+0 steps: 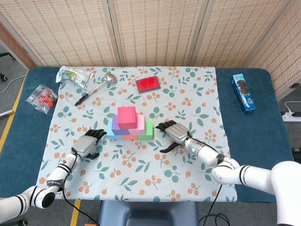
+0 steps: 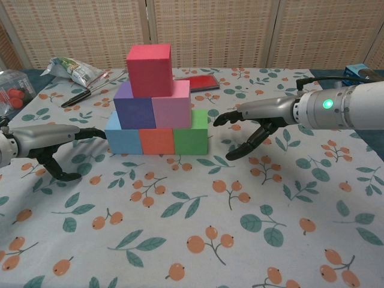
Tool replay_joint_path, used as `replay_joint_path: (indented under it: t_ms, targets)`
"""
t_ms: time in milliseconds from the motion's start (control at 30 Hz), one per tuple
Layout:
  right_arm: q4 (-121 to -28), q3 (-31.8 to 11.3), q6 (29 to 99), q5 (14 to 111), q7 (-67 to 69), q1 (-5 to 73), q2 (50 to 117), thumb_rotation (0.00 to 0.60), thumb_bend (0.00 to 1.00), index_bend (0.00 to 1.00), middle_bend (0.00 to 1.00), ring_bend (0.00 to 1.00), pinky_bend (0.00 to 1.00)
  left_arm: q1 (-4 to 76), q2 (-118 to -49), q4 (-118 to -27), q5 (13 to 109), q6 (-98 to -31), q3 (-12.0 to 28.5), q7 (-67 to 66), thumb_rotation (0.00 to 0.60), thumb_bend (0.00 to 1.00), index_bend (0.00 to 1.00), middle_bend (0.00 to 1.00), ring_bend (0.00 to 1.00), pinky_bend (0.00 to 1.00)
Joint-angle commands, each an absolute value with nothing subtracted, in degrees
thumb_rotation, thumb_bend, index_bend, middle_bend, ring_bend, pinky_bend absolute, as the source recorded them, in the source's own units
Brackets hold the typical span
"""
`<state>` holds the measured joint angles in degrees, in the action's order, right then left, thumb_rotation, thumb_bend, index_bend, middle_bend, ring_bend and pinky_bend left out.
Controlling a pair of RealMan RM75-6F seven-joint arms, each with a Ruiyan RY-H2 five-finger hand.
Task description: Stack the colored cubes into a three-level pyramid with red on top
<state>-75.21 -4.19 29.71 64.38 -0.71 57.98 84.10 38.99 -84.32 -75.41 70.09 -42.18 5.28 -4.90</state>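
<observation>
Left hand [image 2: 51, 144] sits empty, fingers loosely spread, fingertips just left of the blue cube [image 2: 123, 140]. The pyramid [image 2: 157, 102] looks done, red cube [image 2: 149, 69] on top. Right hand [image 2: 252, 123] hovers empty and spread just right of the green cube [image 2: 191, 140]. I'd guess a gentle two-sided squeeze to square up the bottom row. Floral tablecloth [image 1: 141, 174], woven screens [image 1: 155, 28] behind.

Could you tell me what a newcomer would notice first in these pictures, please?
The cube pyramid at the middle of the floral tablecloth, its red cube on top. An open robot hand flanks it on each side, left robot hand and right robot hand, only the left touching it.
</observation>
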Motion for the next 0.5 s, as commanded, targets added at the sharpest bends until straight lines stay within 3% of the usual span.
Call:
replay_joint_path:
  t_ms: [33,500]
  targets:
    - [-75.1,-4.4,29.6,64.5,-0.6,58.0,84.3,0.256,0.09,0.0,0.01,0.0,0.0,39.3,-84.6,-75.4,70.0,-42.1,5.2,-5.1,0.6,0.36,0.0,0.0,0.0,0.0]
    - [-74.1,-5.4,28.9,64.7,0.0,58.0,85.5,0.256,0.09,0.0,0.01,0.0,0.0,40.8,-85.3,-75.0,69.4,-41.5,4.9,-6.3,0.6,0.36,0.0,0.0,0.0,0.0]
